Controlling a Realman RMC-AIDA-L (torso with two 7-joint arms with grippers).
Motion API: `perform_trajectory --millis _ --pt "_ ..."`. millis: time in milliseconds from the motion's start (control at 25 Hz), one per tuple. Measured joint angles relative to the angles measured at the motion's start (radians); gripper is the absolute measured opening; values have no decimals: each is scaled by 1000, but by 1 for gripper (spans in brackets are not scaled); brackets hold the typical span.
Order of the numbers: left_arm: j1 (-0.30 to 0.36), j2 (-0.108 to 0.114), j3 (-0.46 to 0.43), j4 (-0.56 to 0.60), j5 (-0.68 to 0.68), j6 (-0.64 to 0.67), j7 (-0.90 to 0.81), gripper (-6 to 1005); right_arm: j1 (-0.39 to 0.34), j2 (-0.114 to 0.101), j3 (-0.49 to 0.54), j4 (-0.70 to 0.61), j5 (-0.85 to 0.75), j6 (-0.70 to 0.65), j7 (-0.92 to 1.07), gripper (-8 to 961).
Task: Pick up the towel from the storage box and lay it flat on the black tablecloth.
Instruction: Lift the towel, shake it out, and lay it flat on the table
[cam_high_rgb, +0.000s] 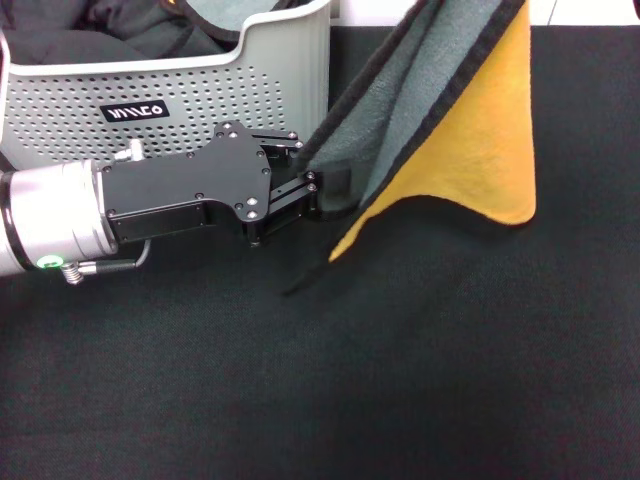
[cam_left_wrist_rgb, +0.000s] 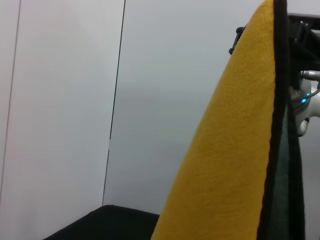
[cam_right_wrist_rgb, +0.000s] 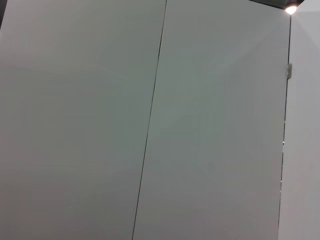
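Note:
The towel (cam_high_rgb: 470, 120) hangs in folds from above the top of the head view, grey-green face toward the box, orange-yellow face to the right, and its lowest corner brushes the black tablecloth (cam_high_rgb: 350, 380). My left gripper (cam_high_rgb: 335, 192) reaches in from the left, part open around the towel's black-edged lower side just right of the storage box (cam_high_rgb: 200, 90). In the right part of the left wrist view hangs the towel (cam_left_wrist_rgb: 235, 165). Behind its upper edge there shows part of my right arm (cam_left_wrist_rgb: 302, 95), its gripper hidden by the fabric.
Dark charcoal cloths (cam_high_rgb: 120, 35) lie bunched inside the box at the back left. The tablecloth (cam_left_wrist_rgb: 100, 222) spreads wide in front and to the right. The right wrist view holds only pale wall panels (cam_right_wrist_rgb: 150, 120).

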Motion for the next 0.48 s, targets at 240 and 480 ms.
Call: perform_trajectory --millis 240,480 --pt "0 3 -14 0 -2 7 -5 189 -13 0 0 0 9 0 -2 21" --pt "-4 6 -51 -15 2 33 -6 189 -22 1 19 1 37 -9 -12 21"
